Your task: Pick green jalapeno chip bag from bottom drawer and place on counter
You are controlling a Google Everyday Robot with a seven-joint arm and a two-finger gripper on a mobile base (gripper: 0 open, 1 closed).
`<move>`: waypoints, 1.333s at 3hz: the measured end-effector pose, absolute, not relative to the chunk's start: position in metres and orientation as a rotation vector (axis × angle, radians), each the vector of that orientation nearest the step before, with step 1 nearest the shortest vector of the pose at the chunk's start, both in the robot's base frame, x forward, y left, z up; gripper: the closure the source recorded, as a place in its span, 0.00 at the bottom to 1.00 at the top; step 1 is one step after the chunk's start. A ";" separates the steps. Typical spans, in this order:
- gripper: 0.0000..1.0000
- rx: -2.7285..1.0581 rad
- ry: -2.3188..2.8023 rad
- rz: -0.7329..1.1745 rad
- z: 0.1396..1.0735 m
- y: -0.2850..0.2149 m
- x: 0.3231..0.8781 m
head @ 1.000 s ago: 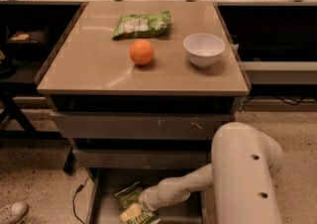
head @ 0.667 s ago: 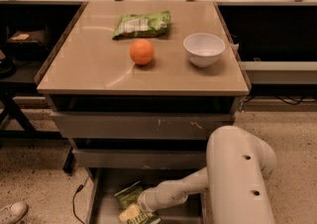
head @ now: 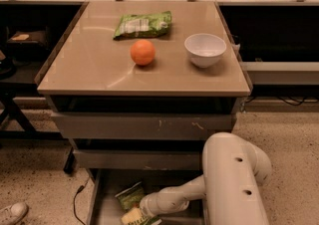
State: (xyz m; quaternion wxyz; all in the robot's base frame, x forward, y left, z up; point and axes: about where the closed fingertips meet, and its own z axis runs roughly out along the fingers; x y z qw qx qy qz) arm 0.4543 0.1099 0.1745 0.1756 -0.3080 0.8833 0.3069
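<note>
1. Compared with the earlier frame, the thick white upper link of the robot arm [head: 234, 179] has shifted a little to the left. The claw [head: 135, 215] remains low inside the wide grey metal bottom drawer [head: 105, 213].
2. The crinkly dark-green jalapeno chip bag [head: 130, 195] lies in this open drawer, at about the same place as before. The claw is just at its near edge. Whether the claw is wide, narrow or already holding the bag, I cannot tell.
3. I judge the task to be at an early stage. The drawer is open and the bag is reached, but the lifting and the placing are not yet done.
4. On the large glossy tan-beige tabletop [head: 89, 64], from left to right, the paler green bag with a white patch [head: 142, 25], the round orange fruit [head: 143, 52] and the white round bowl [head: 205, 50] have not moved.
</note>
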 end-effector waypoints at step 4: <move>0.00 -0.821 2.523 0.883 0.146 0.105 0.430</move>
